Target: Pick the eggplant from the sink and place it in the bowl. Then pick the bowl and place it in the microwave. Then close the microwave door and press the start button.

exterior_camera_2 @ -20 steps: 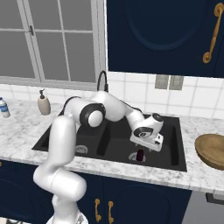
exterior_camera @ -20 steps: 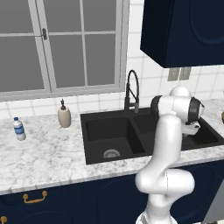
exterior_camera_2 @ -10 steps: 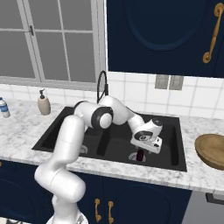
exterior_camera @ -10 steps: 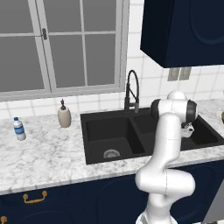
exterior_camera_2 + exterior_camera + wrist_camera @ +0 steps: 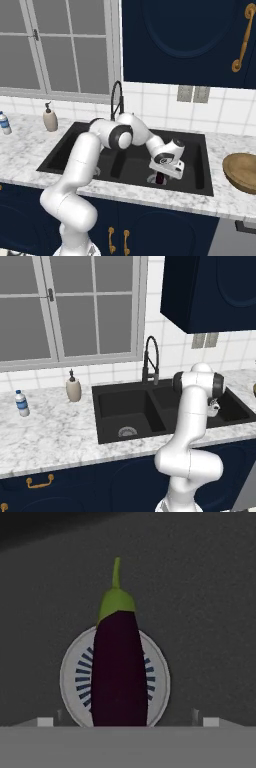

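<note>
Both base views are evenly and softly lit, with no glare and only faint shading; edges are crisp and straight, with no distortion. The black sink (image 5: 130,165) swallows detail in its basins. The hand view is dim, grey and slightly soft, yet the eggplant (image 5: 119,669) and the silver drain (image 5: 155,679) under it read clearly, without hard shadows.

Seen from the sink (image 5: 65,150), the arm (image 5: 80,175) is glossy white all over, made of thick rounded tubular segments that swell into bulbous links near its foot. Dark, nearly black bands and caps mark its joints; the round cap (image 5: 218,385) at the elbow above the sink's right basin is white, ringed by a black band. The hand (image 5: 167,162) is a boxy white block with dark trim
</note>
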Tool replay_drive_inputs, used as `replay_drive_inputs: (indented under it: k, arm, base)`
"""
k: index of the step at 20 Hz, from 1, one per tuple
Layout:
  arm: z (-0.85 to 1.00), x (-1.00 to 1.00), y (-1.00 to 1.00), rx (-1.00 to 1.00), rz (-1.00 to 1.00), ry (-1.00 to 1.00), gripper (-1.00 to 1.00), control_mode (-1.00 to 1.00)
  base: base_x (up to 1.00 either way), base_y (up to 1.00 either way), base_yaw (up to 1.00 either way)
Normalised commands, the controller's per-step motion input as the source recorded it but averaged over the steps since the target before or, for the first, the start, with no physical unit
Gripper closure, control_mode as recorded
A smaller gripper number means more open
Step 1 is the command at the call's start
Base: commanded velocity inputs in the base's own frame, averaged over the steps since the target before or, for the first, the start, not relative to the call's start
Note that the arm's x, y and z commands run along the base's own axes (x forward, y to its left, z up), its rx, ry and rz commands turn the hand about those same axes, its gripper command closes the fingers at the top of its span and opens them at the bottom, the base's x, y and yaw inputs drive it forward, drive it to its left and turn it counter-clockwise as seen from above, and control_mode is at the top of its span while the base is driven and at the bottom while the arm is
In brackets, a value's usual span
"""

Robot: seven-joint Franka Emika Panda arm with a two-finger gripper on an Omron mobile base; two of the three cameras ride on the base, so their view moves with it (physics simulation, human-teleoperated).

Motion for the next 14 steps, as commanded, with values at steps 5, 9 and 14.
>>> replay_drive_inputs:
  k: [5,9,14]
  arm:
    - [-0.21,0.00,0.01,0.00,0.00,0.00,-1.00,-1.00]
    - [-0.24,0.00,0.04,0.00,0.00,0.00,-1.00,-1.00]
    - [-0.28,0.00,0.24,0.00,0.00,0.00,-1.00,-1.00]
  base:
    - [0.00,0.00,0.00]
    - [0.00,0.00,0.00]
    - [0.00,0.00,0.00]
